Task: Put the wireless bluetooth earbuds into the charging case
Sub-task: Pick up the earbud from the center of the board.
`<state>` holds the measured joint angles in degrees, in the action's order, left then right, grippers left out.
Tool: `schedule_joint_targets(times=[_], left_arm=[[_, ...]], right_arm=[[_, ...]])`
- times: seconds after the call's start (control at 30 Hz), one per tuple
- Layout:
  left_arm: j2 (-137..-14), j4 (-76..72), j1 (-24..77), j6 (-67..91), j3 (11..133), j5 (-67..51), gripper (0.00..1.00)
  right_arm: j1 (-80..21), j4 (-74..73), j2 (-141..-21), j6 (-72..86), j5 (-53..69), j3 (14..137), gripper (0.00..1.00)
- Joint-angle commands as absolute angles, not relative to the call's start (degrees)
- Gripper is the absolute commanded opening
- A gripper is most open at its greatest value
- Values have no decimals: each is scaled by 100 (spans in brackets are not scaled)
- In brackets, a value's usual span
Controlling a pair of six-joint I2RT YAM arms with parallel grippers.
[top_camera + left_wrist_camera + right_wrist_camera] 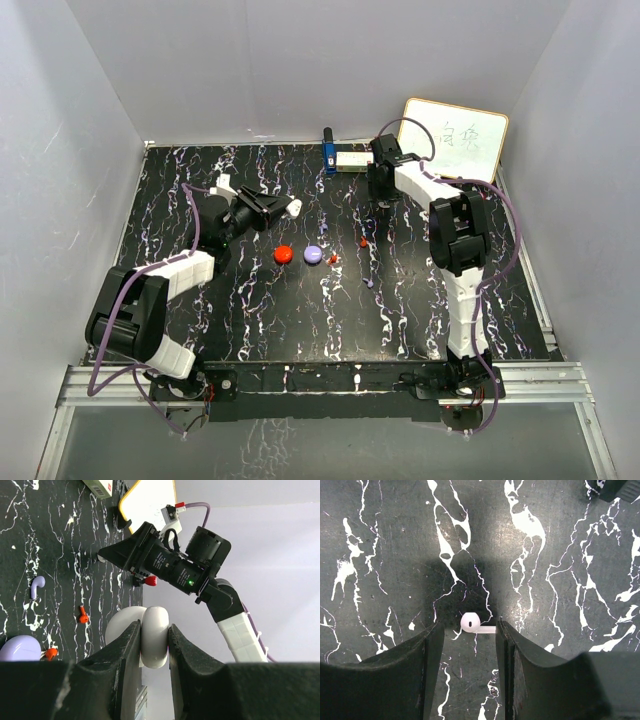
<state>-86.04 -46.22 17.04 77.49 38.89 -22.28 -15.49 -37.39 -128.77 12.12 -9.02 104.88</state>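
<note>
Black marbled counter (480, 320): matt black surface with white and lilac veins.
Left tool (154, 626): clamped shut on the white charging case (120, 627), lifted off the counter left of its middle.
White charging case: smooth, glossy, rounded clamshell, its two halves parted. The inside is hidden.
Right tool (469, 626): points down at a slant near the far edge, jaws partly open, one finger each side of the white earbud (469, 621), not gripping it.
White earbud: one, with a glossy round head and short stem, lying flat on the counter.
Round cases on the counter: two smooth domes, the red round case (283, 254) and the purple round case (313, 254), side by side near the middle.
Loose earbuds: four tiny pieces. One red earbud (333, 258) lies just beside the purple case, a purple earbud just beyond the case, a second red earbud (364, 241) and a second purple earbud (371, 283) further right.
Far right corner: one whiteboard (455, 138).
</note>
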Motion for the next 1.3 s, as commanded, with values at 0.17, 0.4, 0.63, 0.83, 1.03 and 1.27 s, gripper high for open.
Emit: schedule_joint_targets(times=[0.17, 0.4, 0.63, 0.83, 1.03, 1.27], left_arm=[[-8306, -4693, 1670, 7713, 3819, -2294, 0], [-8307, -4688, 1671, 7714, 3820, -2292, 0], [-8306, -4688, 1674, 7712, 3809, -2283, 0], [-8294, -4692, 1670, 7712, 3794, -2294, 0], [-8286, -4693, 1677, 7716, 3776, -2294, 0], [-8279, -4687, 1670, 7714, 3779, -2294, 0]], right_arm=[[-1591, -3597, -13033, 1175, -845, 10741, 43], [-1599, -3570, -13065, 1206, -796, 10667, 39], [-1597, -3542, -13020, 1304, -774, 10492, 35], [-1599, -3541, -12991, 1416, -822, 10294, 31], [-1597, -3544, -12979, 1522, -894, 10216, 26], [-1595, -3581, -12984, 1567, -977, 10220, 14]])
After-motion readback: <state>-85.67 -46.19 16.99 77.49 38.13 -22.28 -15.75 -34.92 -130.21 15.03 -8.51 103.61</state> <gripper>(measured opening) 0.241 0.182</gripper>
